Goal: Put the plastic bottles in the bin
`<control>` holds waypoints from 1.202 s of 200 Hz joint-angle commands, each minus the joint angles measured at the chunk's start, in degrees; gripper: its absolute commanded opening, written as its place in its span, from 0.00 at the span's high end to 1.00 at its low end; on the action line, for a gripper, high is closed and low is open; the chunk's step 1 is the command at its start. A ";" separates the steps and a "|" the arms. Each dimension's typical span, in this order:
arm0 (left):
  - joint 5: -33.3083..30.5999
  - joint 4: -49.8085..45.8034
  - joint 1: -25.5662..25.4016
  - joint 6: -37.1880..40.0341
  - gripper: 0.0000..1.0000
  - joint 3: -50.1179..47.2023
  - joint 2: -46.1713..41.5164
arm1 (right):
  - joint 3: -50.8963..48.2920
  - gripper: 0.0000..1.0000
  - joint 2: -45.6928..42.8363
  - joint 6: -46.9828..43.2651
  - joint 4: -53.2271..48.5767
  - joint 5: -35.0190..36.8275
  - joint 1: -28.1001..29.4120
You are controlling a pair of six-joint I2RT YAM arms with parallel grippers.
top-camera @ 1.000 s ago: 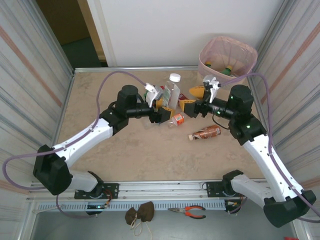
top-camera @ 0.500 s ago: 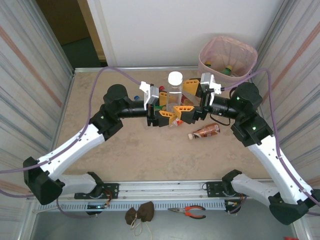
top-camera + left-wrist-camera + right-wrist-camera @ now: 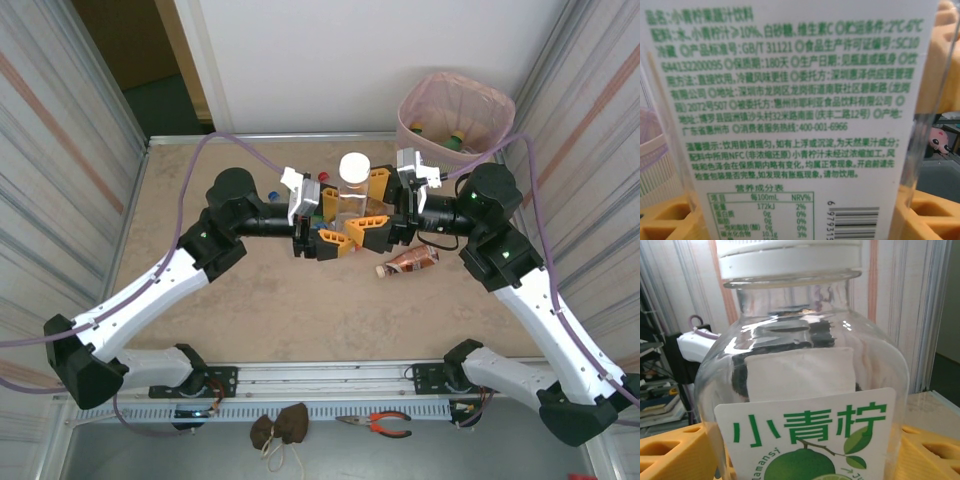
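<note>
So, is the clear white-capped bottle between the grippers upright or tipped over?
Upright. From above, the clear bottle shows its white cap facing up; the right wrist view has the cap on top, label text level.

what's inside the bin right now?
Inside the bin, at least two bottles lie at the bottom. Its near wall hides the rest of the floor.

Both arms same build: left arm (image 3: pixel 150 290) and right arm (image 3: pixel 548 325) have white link shells, black joint housings, black bases. A lilac cable (image 3: pixel 215 140) loops off each. Left gripper (image 3: pixel 332 222) and right gripper (image 3: pixel 372 205): yellow-orange fingers (image 3: pixel 670 455) with cut-out pockets, black bodies. White camera bracket (image 3: pixel 300 188) on each wrist.
</note>
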 commanded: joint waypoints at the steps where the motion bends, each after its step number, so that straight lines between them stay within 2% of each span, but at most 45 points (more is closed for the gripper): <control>1: 0.92 0.02 -0.14 1.17 0.55 1.92 -1.38 | 1.71 0.24 1.20 2.20 1.92 -2.64 1.32; 61: 0.88 2.15 -0.20 1.09 0.54 1.67 -0.49 | 1.88 0.37 0.91 1.94 1.37 -1.69 2.31; 109: -0.47 2.38 -0.11 1.08 0.44 1.37 -0.56 | 2.07 0.42 0.53 0.71 0.56 0.58 2.34; 118: -0.93 2.17 -0.09 1.25 0.39 1.30 -0.83 | 2.65 0.44 0.51 0.18 -0.18 1.11 2.31; 131: -1.81 1.87 -0.09 1.67 0.31 0.97 -1.26 | 3.35 0.44 0.56 -0.72 -1.44 2.08 2.33; 163: -3.48 1.07 -0.12 2.30 0.21 0.91 -1.80 | 4.11 0.45 0.53 -3.12 -3.10 4.96 2.34; 240: -9.40 -2.49 -0.01 3.70 0.16 -1.36 -4.53 | 10.46 0.45 2.51 -11.46 -10.91 12.95 0.47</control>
